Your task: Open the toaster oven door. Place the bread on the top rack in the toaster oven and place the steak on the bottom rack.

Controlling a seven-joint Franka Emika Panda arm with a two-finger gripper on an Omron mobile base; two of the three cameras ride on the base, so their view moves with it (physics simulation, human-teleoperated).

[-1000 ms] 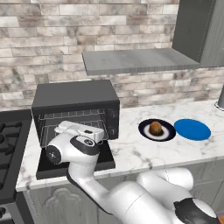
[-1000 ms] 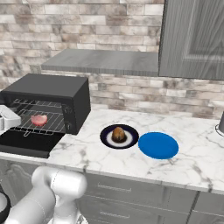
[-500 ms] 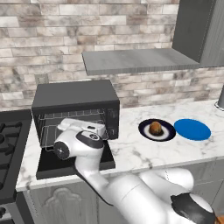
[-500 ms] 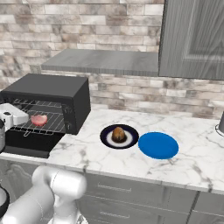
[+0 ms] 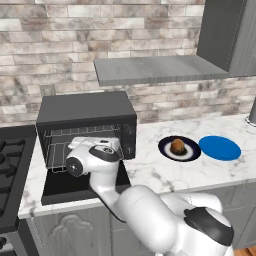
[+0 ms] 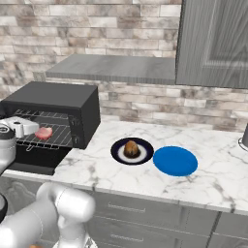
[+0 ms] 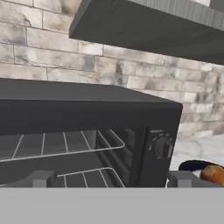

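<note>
Currently we are listing what stands on the marble counter (image 6: 97,169).

Toaster oven (image 5: 85,107): at the left end, its door (image 5: 70,186) lying folded down flat in front.

Steak (image 6: 43,132): we are seeing it resting on the bottom rack (image 6: 53,138) already.

Top rack (image 7: 57,146): bare wire.

Bread (image 6: 131,148): sitting on a dark plate (image 6: 118,156) to the right of the oven, with a blue plate (image 6: 175,161) just beside it.

Gripper (image 7: 111,180): hovering in front of the oven mouth, fingers spread wide and carrying nothing.

Risks, as we are judging them: the bread is round and may roll or squirt out if the fingers are closing off-centre, and it may drag the plate along. Swinging across from the oven, the wrist is passing close to the lowered door and could knock it. Going in, the bun needs the narrow gap above the top rack; aiming low would land it beside the steak.
</note>
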